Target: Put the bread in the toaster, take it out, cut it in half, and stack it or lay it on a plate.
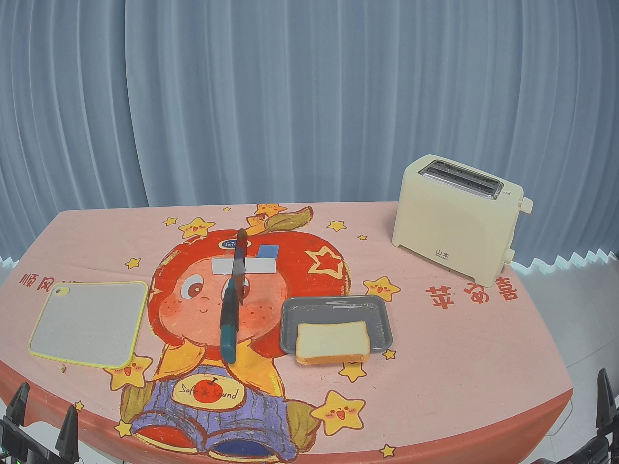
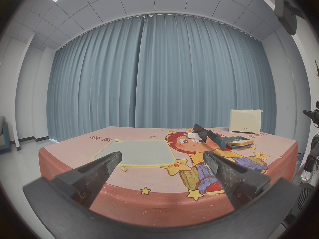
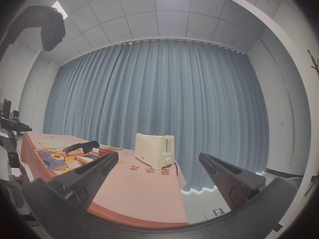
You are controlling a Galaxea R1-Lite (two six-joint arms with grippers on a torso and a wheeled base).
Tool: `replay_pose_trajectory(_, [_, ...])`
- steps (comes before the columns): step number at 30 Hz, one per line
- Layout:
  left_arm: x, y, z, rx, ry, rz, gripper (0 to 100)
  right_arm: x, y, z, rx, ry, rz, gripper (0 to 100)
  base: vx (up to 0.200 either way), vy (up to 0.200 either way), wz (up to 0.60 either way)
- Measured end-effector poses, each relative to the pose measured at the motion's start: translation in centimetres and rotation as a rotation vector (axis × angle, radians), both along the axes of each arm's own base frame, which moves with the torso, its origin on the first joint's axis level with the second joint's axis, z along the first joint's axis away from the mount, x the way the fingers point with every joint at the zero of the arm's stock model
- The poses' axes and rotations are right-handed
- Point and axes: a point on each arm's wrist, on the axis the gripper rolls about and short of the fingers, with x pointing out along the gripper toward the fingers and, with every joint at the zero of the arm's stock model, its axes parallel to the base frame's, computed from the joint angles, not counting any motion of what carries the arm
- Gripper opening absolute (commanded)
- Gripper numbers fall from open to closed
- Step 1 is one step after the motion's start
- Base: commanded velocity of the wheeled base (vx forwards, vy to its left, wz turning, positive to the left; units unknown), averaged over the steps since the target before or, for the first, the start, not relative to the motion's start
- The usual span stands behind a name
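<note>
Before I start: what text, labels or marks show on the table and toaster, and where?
Toaster: small dark mark low on its front, too small to read.
Tablecloth: red hand-drawn characters beside the toaster and by the cutting board, too stylised to read surely.
Tablecloth figure: script on the apple badge, and a blue oval mark by the knife tip; both too small to read.

The left gripper [image 2: 162, 155] was matte black: two wedge-shaped fingers [image 2: 93, 175], scuffed grey along their edges, each with a small screw near its base, on a broad curved black bracket across the lower frame. The right gripper [image 3: 159, 156] looked the same.
</note>
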Motion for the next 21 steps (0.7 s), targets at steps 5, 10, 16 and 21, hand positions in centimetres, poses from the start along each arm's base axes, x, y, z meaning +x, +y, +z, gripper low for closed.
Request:
replay_pose_trajectory(5, [0.0,0.0,0.0,0.0,0.0,0.0,100,-0.1,0.1,0.3,0.011,-0.003,0.033,100,0.0,0.0,0.0])
replay_pose_trajectory(10, [0.0,0.0,0.0,0.0,0.0,0.0,100,-0.2,0.1,0.3,0.02,0.001,0.072,100,0.0,0.0,0.0])
replay_pose_trajectory(16, [0.0,0.0,0.0,0.0,0.0,0.0,100,-0.4,0.2,0.7,0.057,0.028,0.119,100,0.0,0.0,0.0])
replay_pose_trajectory(21, [0.0,0.0,0.0,0.0,0.0,0.0,100,-0.9,0.2,1.8,0.085,0.014,0.144,100,0.0,0.0,0.0])
